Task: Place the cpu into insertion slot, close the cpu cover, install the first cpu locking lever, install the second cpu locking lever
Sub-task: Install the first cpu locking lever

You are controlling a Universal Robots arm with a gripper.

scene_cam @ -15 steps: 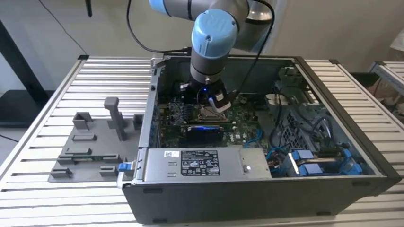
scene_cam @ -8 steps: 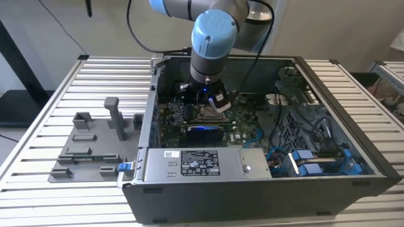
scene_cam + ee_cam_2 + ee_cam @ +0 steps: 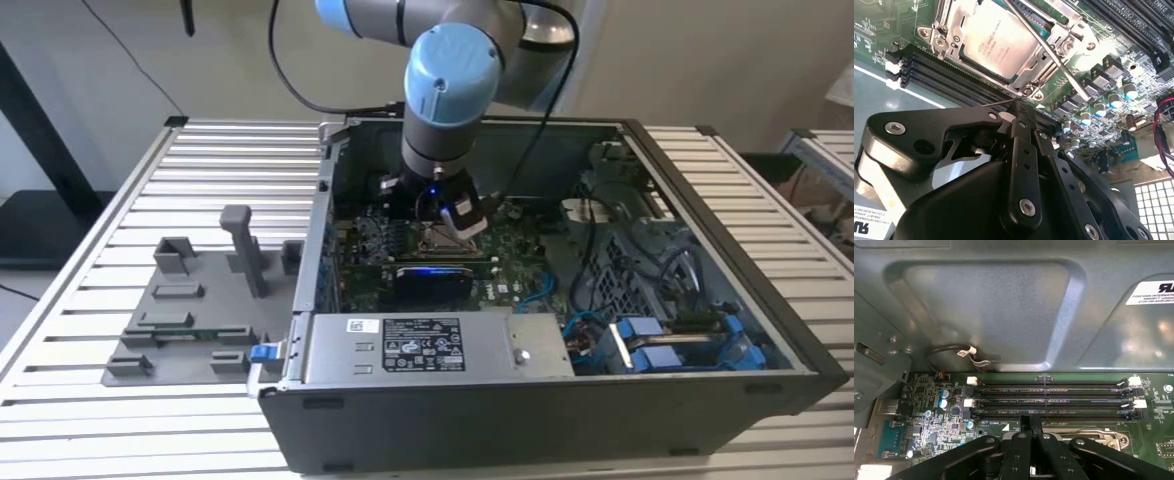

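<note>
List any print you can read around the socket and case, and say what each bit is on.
Little can be quoted with confidence.
White label on the power supply box: print too small to read.
White sticker on the case wall: cut off at the edge, top line starts 'FOXCONN', the rest too small to read.
Etched marking on the cpu: too faint to read.
White lettering beside the memory slots: too small to read.

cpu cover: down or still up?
Down. In the second wrist view the cpu cover lies flat around the cpu, which sits in the socket; a thin lever rod crosses above it. Whether it is latched, cannot tell.
</note>
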